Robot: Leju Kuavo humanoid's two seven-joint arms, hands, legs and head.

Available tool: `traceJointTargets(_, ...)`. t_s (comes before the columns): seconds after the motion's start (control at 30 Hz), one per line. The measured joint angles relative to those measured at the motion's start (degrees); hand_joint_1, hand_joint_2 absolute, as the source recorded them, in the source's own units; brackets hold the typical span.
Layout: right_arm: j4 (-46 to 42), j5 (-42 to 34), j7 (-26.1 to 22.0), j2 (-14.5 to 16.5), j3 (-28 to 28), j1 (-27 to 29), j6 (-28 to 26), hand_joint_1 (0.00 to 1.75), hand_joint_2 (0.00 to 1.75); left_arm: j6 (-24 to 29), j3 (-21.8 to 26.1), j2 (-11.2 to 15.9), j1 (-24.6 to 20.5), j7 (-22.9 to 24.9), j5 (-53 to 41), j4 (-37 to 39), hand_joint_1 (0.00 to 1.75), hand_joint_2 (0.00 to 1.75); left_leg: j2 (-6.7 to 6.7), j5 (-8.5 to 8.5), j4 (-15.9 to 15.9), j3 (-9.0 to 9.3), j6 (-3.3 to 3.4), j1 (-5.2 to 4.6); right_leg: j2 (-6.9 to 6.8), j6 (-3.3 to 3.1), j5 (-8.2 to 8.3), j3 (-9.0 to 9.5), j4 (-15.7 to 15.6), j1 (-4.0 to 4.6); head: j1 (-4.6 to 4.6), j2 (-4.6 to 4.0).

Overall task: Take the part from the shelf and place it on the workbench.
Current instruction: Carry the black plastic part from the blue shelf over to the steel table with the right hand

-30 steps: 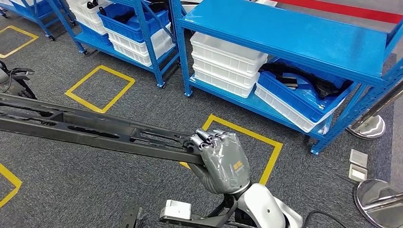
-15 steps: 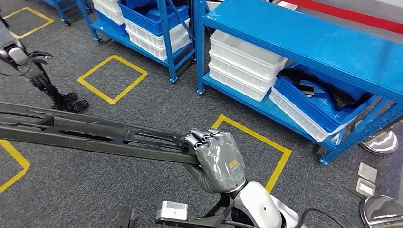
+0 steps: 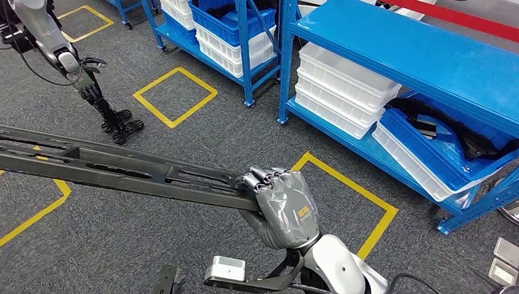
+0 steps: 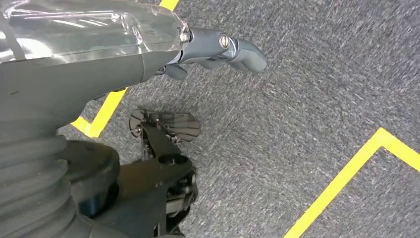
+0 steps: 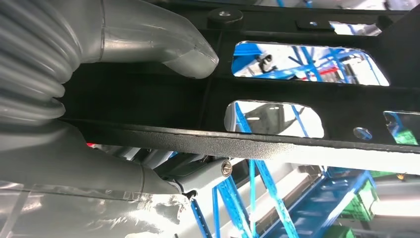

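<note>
The part (image 3: 116, 174), a long black slotted frame rail, is held off the shelf (image 3: 416, 55) and carried over the grey carpet. It is gripped at its near end by the right hand (image 3: 284, 205), whose fingers are wrapped over its upper edge; in the right wrist view the thumb (image 5: 163, 47) is seen pressed against the dark web of the part (image 5: 297, 124) beside its cut-outs. The long axis runs almost level, from that hand away to the robot's left and out past the picture's edge, so nearly all of the length and weight is cantilevered to one side of the grip. The left hand (image 4: 218, 47) is seen in its wrist view hanging over the floor with nothing in it; its fingers are open and extended. No tabletop is seen among the shelves and yellow floor marks, so the placing is judged to be some way off. For the set-down, the far end is what must be watched: it swings widest in a turn, and the left hand is the nearer one to steady it.
</note>
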Motion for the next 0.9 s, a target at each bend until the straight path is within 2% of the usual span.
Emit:
traceJointTargets(0.1,0.31,-0.10,-0.36,0.39,0.09,-0.02,-0.10,1.75,1.75,0.00,0.05,0.02,0.00,-0.07,0.10,0.02,0.00,1.75,2.13,-5.20,10.63,-4.95,-0.93,0.31,-1.35,-0.26,-0.01,0.08,-0.08,-0.05,-1.39,0.00)
traceJointTargets(0.13,0.47,-0.12,-0.45,0.46,0.13,-0.01,-0.11,1.75,1.75,0.01,0.13,0.02,0.06,-0.09,0.19,0.02,0.00,1.75,2.28,-5.79,12.96,-6.08,-1.09,0.39,-1.78,-0.27,-0.07,0.08,-0.03,-0.04,-1.55,0.00)
traceJointTargets(0.17,0.66,-0.12,-0.50,0.55,0.17,0.00,-0.11,1.75,1.75,0.01,0.25,0.03,0.13,-0.12,0.26,0.03,0.00,1.75,2.34,-5.35,13.28,-6.24,-1.17,0.48,-2.18,-0.24,-0.15,0.09,0.01,-0.05,-1.71,0.00)
traceJointTargets(0.2,0.83,-0.13,-0.55,0.67,0.21,0.00,-0.11,1.75,1.75,0.02,0.44,0.06,0.18,-0.14,0.31,0.03,0.00,1.75,2.47,-3.91,11.36,-5.28,-1.19,0.55,-2.55,-0.15,-0.26,0.16,0.07,-0.07,-1.93,0.00)
traceJointTargets(0.27,1.05,-0.15,-0.60,0.99,0.25,-0.02,-0.13,1.75,1.75,0.04,0.86,0.10,0.19,-0.20,0.34,0.03,0.00,1.75,3.45,-0.10,3.20,-1.16,-1.06,0.60,-3.14,0.22,-0.59,0.40,0.22,-0.02,-2.36,0.00)
traceJointTargets(0.3,1.14,-0.17,-0.62,1.13,0.25,-0.05,-0.14,1.75,1.75,0.04,1.03,0.11,0.17,-0.26,0.34,0.03,0.00,1.75,3.86,1.17,-0.26,0.46,-0.84,0.48,-3.35,0.49,-0.77,0.49,0.32,0.08,-2.55,0.00)
traceJointTargets(0.33,1.22,-0.19,-0.64,1.25,0.26,-0.10,-0.15,1.75,1.75,0.04,1.15,0.11,0.17,-0.30,0.35,0.03,0.00,1.75,4.14,1.70,-2.21,1.30,-0.57,0.36,-3.51,0.76,-0.88,0.55,0.38,0.21,-2.60,0.00)
traceJointTargets(0.43,1.56,-0.25,-0.70,1.53,0.30,-0.22,-0.20,1.75,1.75,0.09,1.33,0.11,0.32,-0.37,0.38,0.04,0.00,1.75,3.52,1.73,-2.90,1.26,0.50,0.17,-3.80,1.62,-1.13,0.67,0.33,0.26,-2.06,0.00)
traceJointTargets(0.5,1.73,-0.33,-0.72,1.64,0.31,-0.25,-0.25,1.75,1.75,0.16,1.37,0.12,0.30,-0.43,0.43,0.05,0.00,1.75,3.09,1.93,-3.21,1.34,1.27,0.30,-2.93,2.15,-2.74,-0.02,2.19,0.03,-1.58,0.00)
traceJointTargets(0.53,1.80,-0.36,-0.74,1.66,0.31,-0.26,-0.28,1.75,1.75,0.20,1.39,0.13,0.27,-0.45,0.45,0.07,0.00,1.75,2.91,1.99,-3.34,1.38,1.62,0.32,-2.22,2.27,-4.29,-1.12,4.66,-0.06,-1.23,0.00)
traceJointTargets(0.6,2.05,-0.42,-0.76,1.66,0.32,-0.22,-0.31,1.75,1.75,0.21,1.43,0.13,0.27,-0.50,0.48,0.09,0.00,1.75,2.43,1.96,-3.33,1.35,2.02,0.09,-1.26,2.28,-7.75,-4.72,12.25,-0.08,-0.42,0.00)
traceJointTargets(0.63,2.22,-0.44,-0.77,1.66,0.33,-0.17,-0.31,1.75,1.75,0.21,1.43,0.13,0.32,-0.50,0.48,0.09,0.00,1.75,2.10,1.92,-3.28,1.36,2.12,-0.05,-1.05,2.24,-8.63,-6.33,15.42,-0.06,-0.11,0.00)
traceJointTargets(0.67,2.38,-0.48,-0.79,1.66,0.35,-0.13,-0.31,1.75,1.75,0.21,1.43,0.13,0.35,-0.51,0.49,0.09,0.00,1.75,1.71,1.88,-3.22,1.37,2.18,-0.17,-0.94,2.14,-8.45,-7.15,16.84,-0.04,0.09,0.00)
traceJointTargets(0.7,2.49,-0.50,-0.84,1.66,0.36,-0.11,-0.31,1.75,1.75,0.21,1.44,0.13,0.37,-0.51,0.49,0.09,0.00,1.75,1.26,1.83,-3.13,1.41,2.21,-0.26,-0.84,1.94,-7.11,-6.87,15.88,-0.01,0.23,0.00)
traceJointTargets(0.77,2.58,-0.52,-1.01,1.66,0.37,-0.13,-0.31,1.75,1.75,0.22,1.45,0.11,0.32,-0.53,0.50,0.09,0.00,1.75,0.32,1.71,-2.94,1.47,2.19,-0.33,0.04,1.27,-2.97,-3.85,8.79,0.12,0.51,0.00)
traceJointTargets(0.8,2.60,-0.52,-1.11,1.68,0.37,-0.16,-0.31,1.75,1.75,0.22,1.45,0.09,0.30,-0.54,0.50,0.09,0.00,1.75,-0.14,1.65,-2.76,1.37,2.09,-0.38,0.72,1.01,-1.48,-2.29,5.12,0.18,0.61,0.00)
traceJointTargets(0.83,2.61,-0.52,-1.21,1.70,0.37,-0.17,-0.31,1.75,1.75,0.22,1.45,0.07,0.29,-0.56,0.50,0.09,0.00,1.75,-0.52,1.65,-2.65,1.21,1.92,-0.36,1.31,0.83,-0.68,-1.27,2.62,0.28,0.67,0.00)
traceJointTargets(0.9,2.63,-0.51,-1.35,1.76,0.38,-0.18,-0.31,1.75,1.75,0.22,1.45,0.05,0.39,-0.60,0.49,0.09,0.00,1.75,-1.14,1.77,-2.64,0.90,1.39,-0.20,1.58,0.74,-0.58,-0.77,1.18,0.51,0.63,0.00)
